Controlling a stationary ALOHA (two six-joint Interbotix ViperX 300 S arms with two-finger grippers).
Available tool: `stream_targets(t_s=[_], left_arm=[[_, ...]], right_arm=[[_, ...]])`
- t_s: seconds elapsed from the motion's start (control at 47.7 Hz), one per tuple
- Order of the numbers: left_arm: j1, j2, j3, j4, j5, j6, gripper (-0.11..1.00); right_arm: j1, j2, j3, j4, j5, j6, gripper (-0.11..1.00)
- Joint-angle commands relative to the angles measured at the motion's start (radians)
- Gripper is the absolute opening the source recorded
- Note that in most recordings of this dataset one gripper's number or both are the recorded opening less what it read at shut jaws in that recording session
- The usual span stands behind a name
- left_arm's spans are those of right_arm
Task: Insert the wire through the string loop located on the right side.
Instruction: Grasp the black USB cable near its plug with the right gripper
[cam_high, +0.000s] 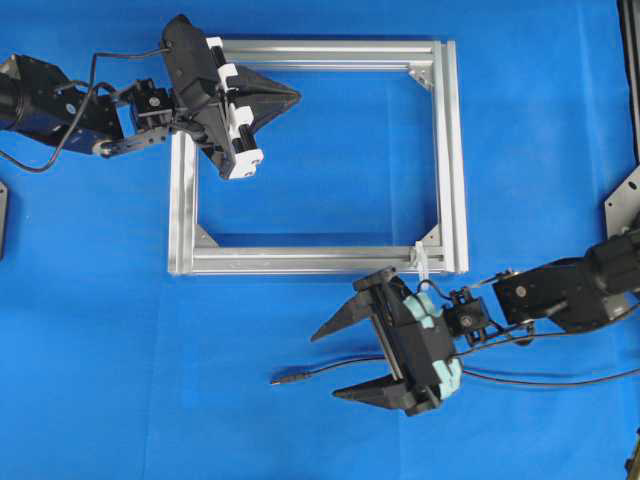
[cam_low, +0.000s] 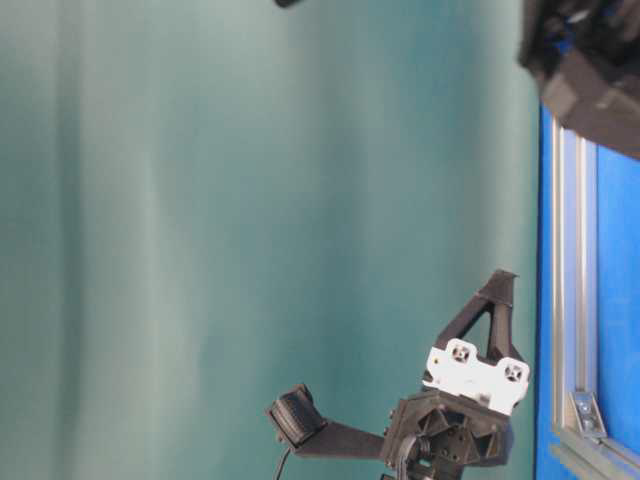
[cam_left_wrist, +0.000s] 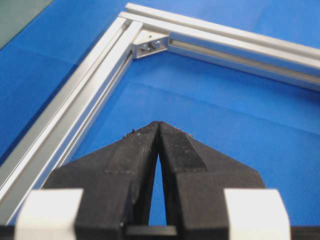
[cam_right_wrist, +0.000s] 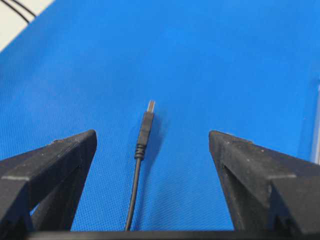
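The wire (cam_high: 330, 371) lies on the desk (cam_high: 100, 350), plug at 9 o'clock, between the spread fingers of the right claw (cam_high: 335, 362). Lower squarely and pinch just behind the plug. The loop (cam_high: 424, 258) sits at 1 o'clock. The left claw (cam_high: 296, 96) is pressed together, empty.

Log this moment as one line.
right gripper: open, straddling wire | wire: on mat, ungrasped | left gripper: shut, idle | string loop: unthreaded

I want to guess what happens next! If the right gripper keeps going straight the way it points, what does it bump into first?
Probably the wire: its plug lies on the mat between the open right gripper fingers.
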Motion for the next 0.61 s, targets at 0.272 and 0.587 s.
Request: stream_targets(t_s=[0.272,0.587], left_arm=[[0.000,-0.034,-0.017,0.003,-0.005,0.002,0.02],[0.002,-0.035,-0.014,0.003,-0.005,0.003,0.02]], right_arm=[[0.005,0.078,-0.043,0.044,-0.006,0.015,0.84],[0.006,0.118,-0.052,0.051,-0.009,0.035,0.82]])
